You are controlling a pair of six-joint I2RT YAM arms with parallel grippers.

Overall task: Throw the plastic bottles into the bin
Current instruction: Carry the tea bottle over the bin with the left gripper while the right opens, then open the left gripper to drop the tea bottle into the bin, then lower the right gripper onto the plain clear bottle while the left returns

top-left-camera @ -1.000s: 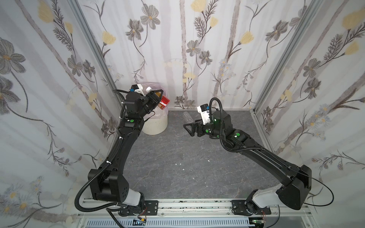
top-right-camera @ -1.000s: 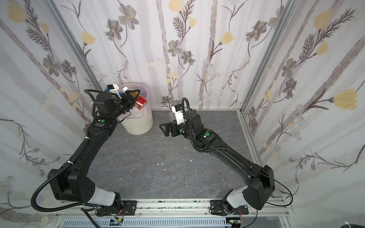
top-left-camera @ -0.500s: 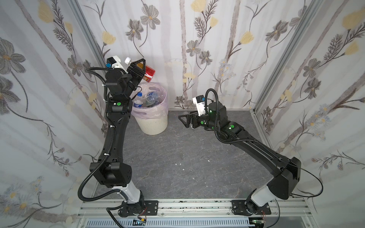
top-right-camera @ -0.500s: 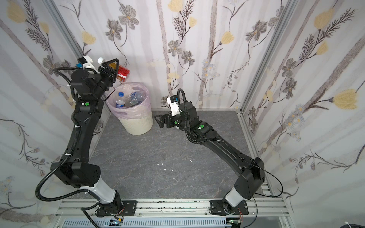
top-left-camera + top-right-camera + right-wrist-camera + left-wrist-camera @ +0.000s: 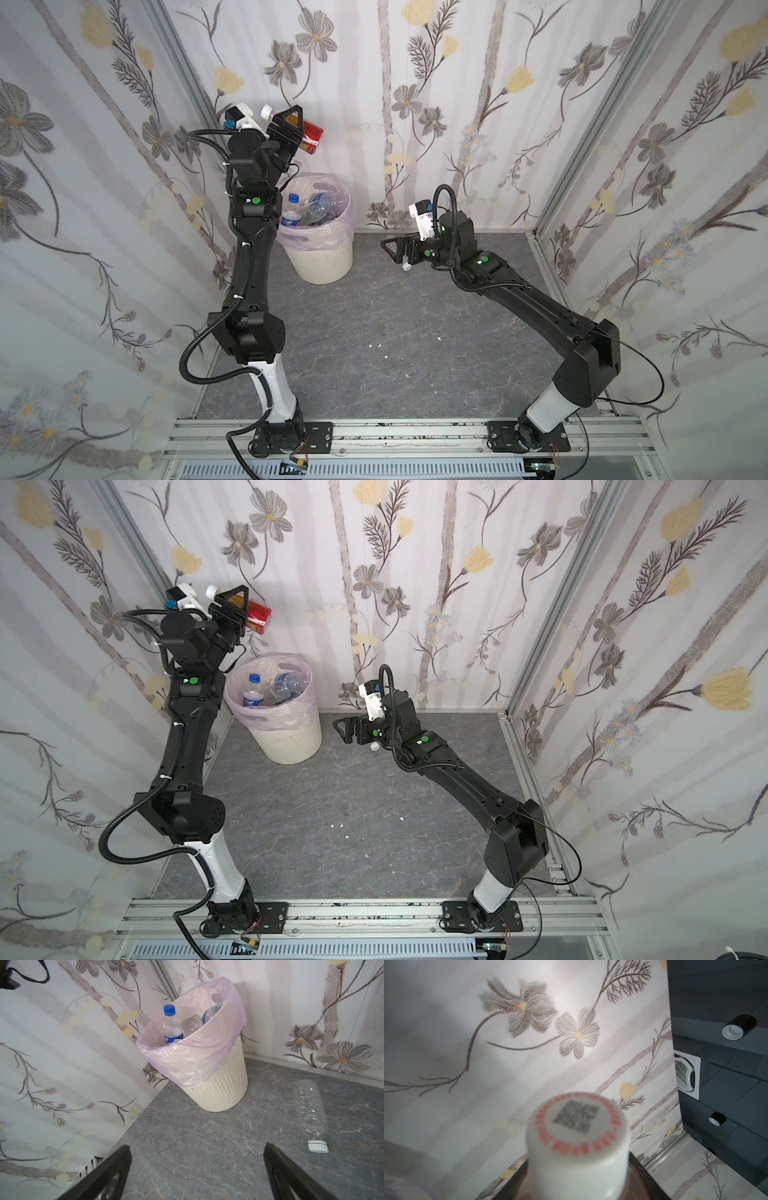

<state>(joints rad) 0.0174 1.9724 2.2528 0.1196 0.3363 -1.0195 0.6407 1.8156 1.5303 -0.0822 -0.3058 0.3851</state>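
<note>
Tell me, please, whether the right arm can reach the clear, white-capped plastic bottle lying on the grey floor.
Probably yes: the right gripper is open and empty, raised well above the grey floor, and the clear white-capped plastic bottle lies below it with nothing between them.

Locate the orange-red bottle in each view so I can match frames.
Both top views: orange-red bottle upper left, raised near the back wall, with the bin lower in frame.
Left wrist: close up, its white cap facing the camera.
Right wrist: not in it.
Shared landmark: the bin, seen in both top views and the right wrist view.
</note>
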